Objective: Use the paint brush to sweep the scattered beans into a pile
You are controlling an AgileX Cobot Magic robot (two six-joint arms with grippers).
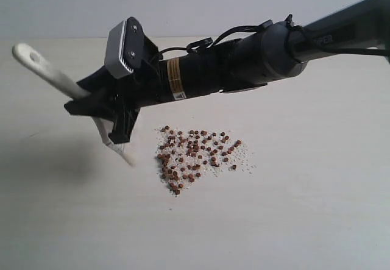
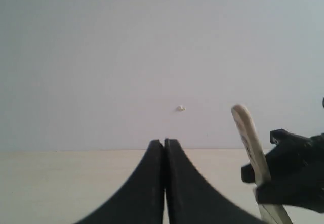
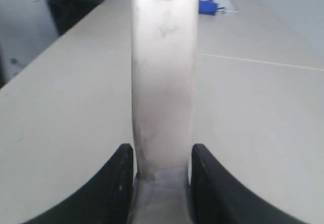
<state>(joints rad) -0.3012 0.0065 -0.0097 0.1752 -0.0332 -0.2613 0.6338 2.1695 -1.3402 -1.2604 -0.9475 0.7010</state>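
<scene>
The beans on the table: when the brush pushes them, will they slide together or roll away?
The beans look small and round, so they will probably roll, and some may escape sideways. They lie loose on a smooth flat table, so a light push likely moves them. The fine whitish grains among them may lag behind.

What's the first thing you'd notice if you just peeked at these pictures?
A big black robot arm stretches in from the right of the exterior view, its fingers clamped on a paint brush whose pale handle sticks up to the left. Just right of the bristles, a loose patch of tiny reddish-brown beans lies on the pale table.
</scene>
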